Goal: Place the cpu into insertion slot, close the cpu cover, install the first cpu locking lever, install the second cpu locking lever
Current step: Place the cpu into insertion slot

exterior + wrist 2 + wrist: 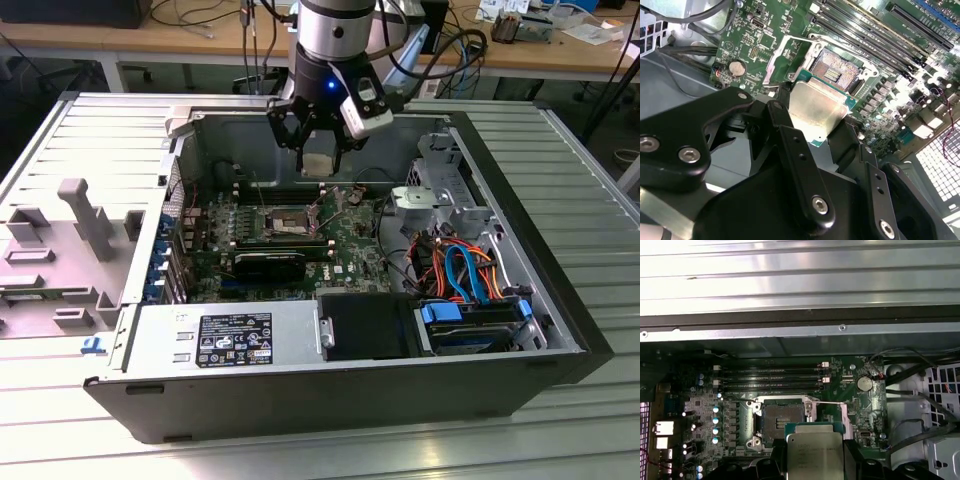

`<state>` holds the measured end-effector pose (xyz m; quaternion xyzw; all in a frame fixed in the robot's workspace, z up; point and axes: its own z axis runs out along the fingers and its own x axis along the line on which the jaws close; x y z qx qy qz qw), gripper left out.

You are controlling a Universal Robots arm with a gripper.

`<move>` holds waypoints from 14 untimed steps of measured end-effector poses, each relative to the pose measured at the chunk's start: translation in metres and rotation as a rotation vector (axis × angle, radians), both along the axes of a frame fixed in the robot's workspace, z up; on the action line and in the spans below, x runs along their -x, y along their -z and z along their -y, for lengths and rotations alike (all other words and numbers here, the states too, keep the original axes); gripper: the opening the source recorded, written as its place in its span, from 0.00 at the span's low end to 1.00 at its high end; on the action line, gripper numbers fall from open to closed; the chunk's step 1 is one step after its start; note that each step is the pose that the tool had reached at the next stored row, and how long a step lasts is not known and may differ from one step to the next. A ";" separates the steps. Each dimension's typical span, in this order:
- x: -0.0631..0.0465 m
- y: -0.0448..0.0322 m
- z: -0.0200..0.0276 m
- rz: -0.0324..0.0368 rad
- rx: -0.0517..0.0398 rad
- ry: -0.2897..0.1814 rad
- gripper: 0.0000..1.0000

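My gripper (318, 172) hangs over the open computer case, shut on the cpu (318, 160), a flat square chip with a silvery top. Both wrist views show the cpu (815, 109) (815, 452) clamped between the black fingers (786, 120). It is held above the green board, just beside the insertion slot (836, 72) (780, 417). The slot (285, 220) lies bare, its dark centre exposed. The cpu cover (773, 61), a thin silver frame, is swung open on the side of the slot toward the coin battery (736, 67).
Long black memory sockets (770, 377) run beside the slot. The case walls (300, 385) surround the board. A power supply (235, 335) and a drive bay with blue and orange cables (465, 275) sit at the front. A grey side panel (70, 240) lies at the exterior view's left.
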<state>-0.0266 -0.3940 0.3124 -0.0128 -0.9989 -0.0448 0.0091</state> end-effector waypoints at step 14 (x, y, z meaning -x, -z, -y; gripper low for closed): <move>0.001 0.0011 0.0045 0.0000 -0.0001 0.000 0.55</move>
